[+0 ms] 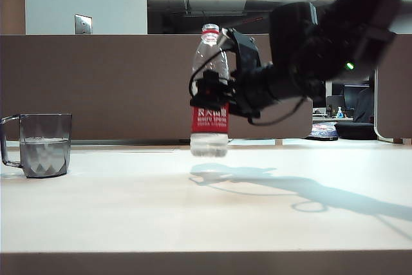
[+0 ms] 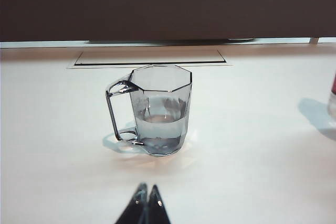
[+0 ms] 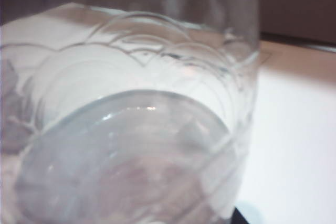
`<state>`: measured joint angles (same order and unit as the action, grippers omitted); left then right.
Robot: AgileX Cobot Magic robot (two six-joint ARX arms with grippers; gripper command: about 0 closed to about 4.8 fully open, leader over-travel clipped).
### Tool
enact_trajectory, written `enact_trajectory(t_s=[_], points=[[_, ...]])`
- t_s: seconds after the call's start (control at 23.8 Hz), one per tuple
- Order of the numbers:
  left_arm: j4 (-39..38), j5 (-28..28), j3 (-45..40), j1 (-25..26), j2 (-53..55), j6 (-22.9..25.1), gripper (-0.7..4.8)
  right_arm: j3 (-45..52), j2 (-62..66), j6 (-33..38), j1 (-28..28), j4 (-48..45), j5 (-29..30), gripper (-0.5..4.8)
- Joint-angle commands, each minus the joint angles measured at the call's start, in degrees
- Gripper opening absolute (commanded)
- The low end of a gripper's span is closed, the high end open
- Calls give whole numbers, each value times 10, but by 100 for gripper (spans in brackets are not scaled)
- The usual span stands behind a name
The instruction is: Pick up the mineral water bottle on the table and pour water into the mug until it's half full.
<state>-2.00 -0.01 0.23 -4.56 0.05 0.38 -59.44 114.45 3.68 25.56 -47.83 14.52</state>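
The mineral water bottle (image 1: 210,94) hangs upright, off the desk (image 1: 206,210), clenched in the right claw (image 1: 212,91). A slip could drop it. The half-filled mug (image 2: 160,109) sits before the closed left claw (image 2: 145,203); further pouring risks overfilling.

- We see white lettering on the mineral water bottle (image 1: 210,94) red label band: Chinese characters above a small Latin line, which reads "NONGFU SPRING".
- No other readable text.
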Motion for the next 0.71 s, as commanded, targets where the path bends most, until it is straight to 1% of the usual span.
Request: enact_trajectory(t_s=[0.04,0.29,0.34,0.42,0.46,0.5,0.59,0.71], points=[[8,2,2,0,0,0,-5,31,-8,0,1,-80,-28,305],[8,2,2,0,0,0,-5,65,-8,-11,1,-117,-30,305],[8,2,2,0,0,0,-5,69,-7,-31,1,-127,-31,305],[8,2,2,0,0,0,-5,69,-6,-42,1,-124,-31,305],[8,2,2,0,0,0,-5,69,-4,-42,1,-124,-31,319],[8,2,2,0,0,0,-5,69,-3,-43,1,-124,-31,345],[8,2,2,0,0,0,-5,69,-3,-44,1,-122,-31,369],[8,2,2,0,0,0,-5,69,-3,-46,1,-118,-31,369]])
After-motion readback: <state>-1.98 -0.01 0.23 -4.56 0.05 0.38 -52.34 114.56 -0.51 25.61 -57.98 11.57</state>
